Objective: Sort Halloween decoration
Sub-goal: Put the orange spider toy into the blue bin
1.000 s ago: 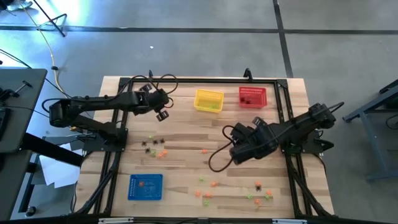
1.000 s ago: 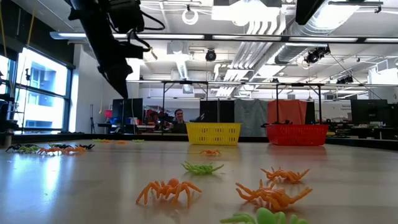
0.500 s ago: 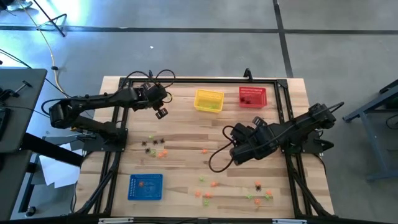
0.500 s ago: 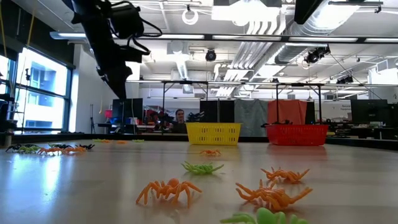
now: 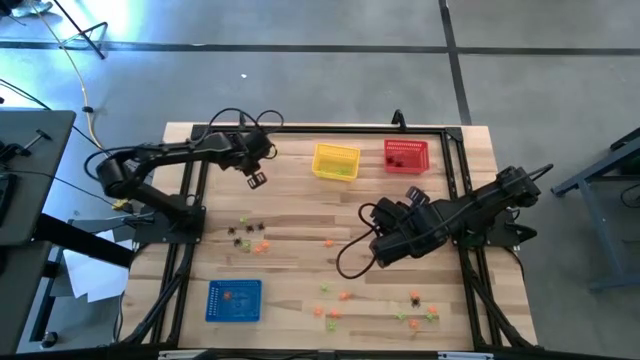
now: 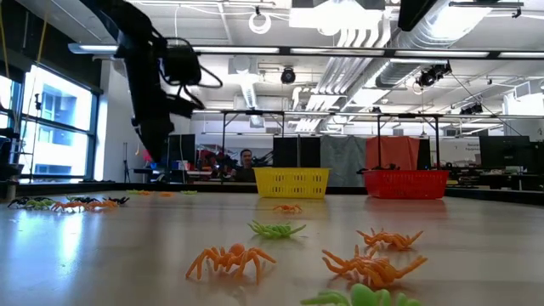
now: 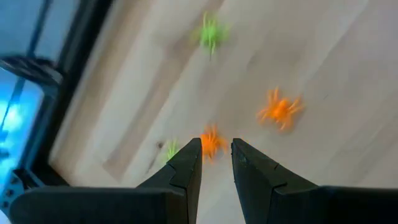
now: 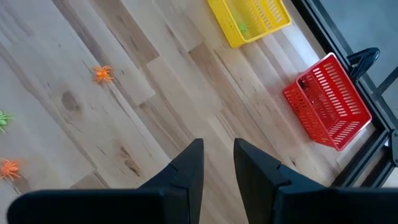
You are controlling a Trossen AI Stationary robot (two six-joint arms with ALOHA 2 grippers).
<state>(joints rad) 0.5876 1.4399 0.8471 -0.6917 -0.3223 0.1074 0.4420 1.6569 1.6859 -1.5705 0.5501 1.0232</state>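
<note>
**Left arm moving down beyond the spider pile**

Fingers of the left gripper [image 7: 216, 163] stood slightly apart, holding nothing, high over the table's far-left part. Spiders [image 5: 248, 234] lay scattered nearer, beside the left frame; others sat near the front edge. Right gripper [image 8: 217, 165], likewise slightly apart and empty, waited mid-table. A good pick probably meant dropping straight over one spider, clear of neighbours.

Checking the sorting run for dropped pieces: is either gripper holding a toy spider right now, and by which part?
Neither. The left gripper and the right gripper both show a bare gap between their fingers; the spiders lie on the table.
</note>
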